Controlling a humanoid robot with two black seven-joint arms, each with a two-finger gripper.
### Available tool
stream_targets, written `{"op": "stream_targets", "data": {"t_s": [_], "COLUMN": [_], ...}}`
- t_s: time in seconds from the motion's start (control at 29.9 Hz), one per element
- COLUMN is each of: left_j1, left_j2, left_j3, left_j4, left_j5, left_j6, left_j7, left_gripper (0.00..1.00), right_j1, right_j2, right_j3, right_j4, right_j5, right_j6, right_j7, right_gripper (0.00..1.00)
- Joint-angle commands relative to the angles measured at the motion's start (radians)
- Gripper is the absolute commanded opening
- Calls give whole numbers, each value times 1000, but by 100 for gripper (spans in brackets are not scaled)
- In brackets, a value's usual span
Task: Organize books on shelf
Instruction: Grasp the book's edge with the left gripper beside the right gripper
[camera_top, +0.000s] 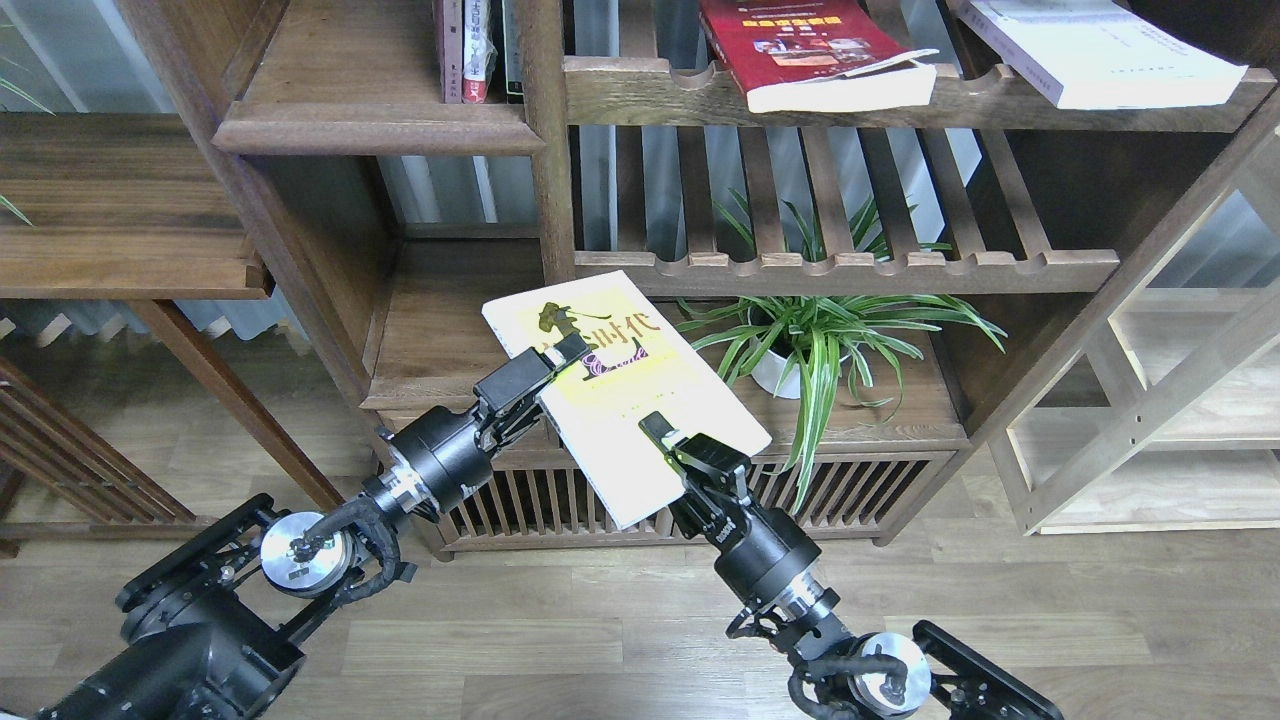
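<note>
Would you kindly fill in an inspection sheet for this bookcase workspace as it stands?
Surface: dark shelf, a few upright books at its right end.
Job's things: yellow-green book held tilted in the air; red book and pale book lying on the slatted rack.
Clutter: potted plant.
Grippers: left gripper and right gripper both clamp the yellow-green book.
Cables: black loops at both wrists.
Surroundings: wood floor, light rack on the right.

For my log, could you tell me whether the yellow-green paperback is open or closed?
Closed: the yellow-green paperback shows only its front cover, pages together.
</note>
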Motion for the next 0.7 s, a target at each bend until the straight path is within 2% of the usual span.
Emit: {"op": "stream_targets", "data": {"t_s": [0.0,0.23,0.5,0.67], "left_j1": [-9,-6,-4,2], "left_j2": [-3,-3,-9,-10], "left_j3": [8,14,14,5], "left_j4": [1,1,1,1], "left_j5": [1,1,1,-3], "left_j6": [0,0,0,0], "left_j7": [1,3,1,0], "left_gripper": [73,71,53,33], "right_j1": [0,5,9,9], "right_j2": [2,5,19,22], "right_j3": [-1,-9,-15,-15], "right_j4": [0,0,0,2], "right_j5": [-2,-2,-3,-15], "right_j6": [0,0,0,0], "right_j7": [0,0,0,0], "right_gripper": [19,19,19,19]}}
